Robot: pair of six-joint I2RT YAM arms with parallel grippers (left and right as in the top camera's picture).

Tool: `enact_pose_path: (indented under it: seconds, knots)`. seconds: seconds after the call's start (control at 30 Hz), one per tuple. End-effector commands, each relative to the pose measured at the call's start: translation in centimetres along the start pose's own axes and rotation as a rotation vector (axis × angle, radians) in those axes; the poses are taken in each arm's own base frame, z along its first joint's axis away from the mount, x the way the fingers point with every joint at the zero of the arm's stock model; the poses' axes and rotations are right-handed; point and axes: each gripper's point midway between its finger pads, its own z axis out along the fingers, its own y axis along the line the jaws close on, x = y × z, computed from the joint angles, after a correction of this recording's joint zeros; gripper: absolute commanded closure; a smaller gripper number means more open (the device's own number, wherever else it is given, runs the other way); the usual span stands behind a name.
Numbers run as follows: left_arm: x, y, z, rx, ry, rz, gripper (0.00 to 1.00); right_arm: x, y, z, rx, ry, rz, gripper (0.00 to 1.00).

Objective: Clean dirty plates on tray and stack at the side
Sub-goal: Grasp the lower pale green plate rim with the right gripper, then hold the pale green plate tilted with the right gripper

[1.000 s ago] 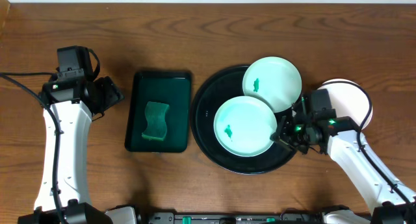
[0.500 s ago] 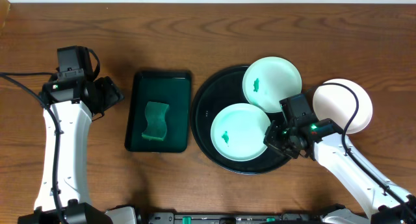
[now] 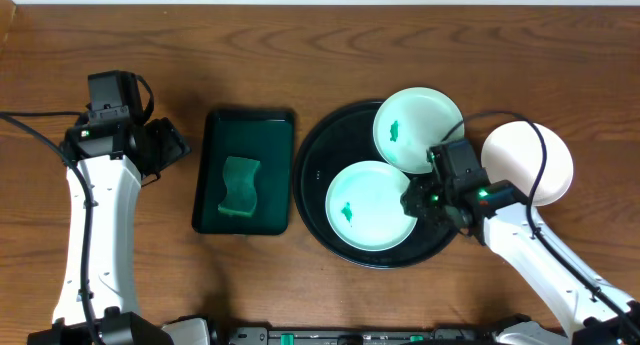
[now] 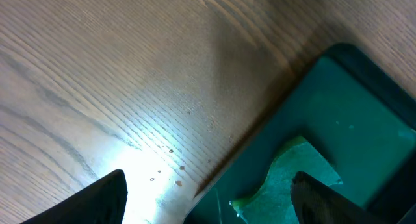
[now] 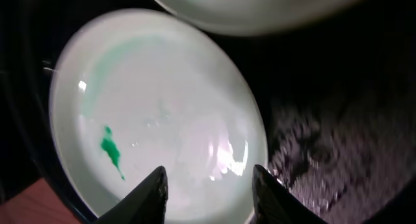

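Little has changed on the left: the left gripper [image 4: 211, 197] hangs as before over the bare table [image 3: 250, 45] beside the green tray [image 3: 215, 135]. Its jaws are spread wide with nothing between them, and the sponge [image 3: 240, 185] lies untouched in that tray. The change is all further right. On the black tray [image 3: 305, 180], the near plate [image 3: 365, 205] was held up by its right edge a second ago and overlapped its neighbour. It now lies flat on the tray floor, shifted slightly left. It sits just beside the far plate [image 3: 418, 130], which stays at the tray's far-right edge. Both carry a small green smear. The right gripper [image 5: 208, 188] has come in over the tray and let go. Its jaws, shut a second ago, now stand apart above the near plate's right rim, both fingers on top and clasping nothing. Furthest right, a third plate [image 3: 530, 170] sits alone on the table outside the tray, with no smear that I can see. More of it shows now that the arm has moved off it. My reading is that one plate is done and set aside. The near one has only been put back in place for wiping, so two are left to clean and the sponge has yet to be fetched.
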Motion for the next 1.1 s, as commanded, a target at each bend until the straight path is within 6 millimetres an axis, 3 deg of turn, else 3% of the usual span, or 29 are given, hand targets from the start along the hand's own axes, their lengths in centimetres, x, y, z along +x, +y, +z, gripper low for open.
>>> enact_pose_path:
  seconds: [0.0, 0.17, 0.53, 0.63, 0.83, 1.07]
  knots:
    - [-0.5, 0.1, -0.5, -0.003, -0.018, -0.011, 0.19, -3.2, 0.8, -1.2, -0.002, -0.110, -0.188, 0.62]
    - [-0.5, 0.1, -0.5, -0.003, -0.018, -0.011, 0.19, -3.2, -0.3, -0.5, 0.062, -0.108, -0.267, 0.62]
    - [-0.5, 0.1, -0.5, -0.003, -0.018, -0.011, 0.19, -1.9, -2.2, 3.5, 0.116, -0.004, -0.251, 0.65]
    - [-0.5, 0.1, -0.5, -0.003, -0.018, -0.011, 0.19, -1.8, -2.5, 4.5, 0.123, 0.011, -0.249, 0.71]
    - [-0.5, 0.1, -0.5, -0.003, -0.018, -0.011, 0.19, -2.1, -2.5, 5.1, 0.122, 0.006, -0.250, 0.99]
    - [-0.5, 0.1, -0.5, -0.003, -0.018, -0.011, 0.19, -3.1, -3.9, 4.8, 0.206, -0.048, -0.208, 0.99]
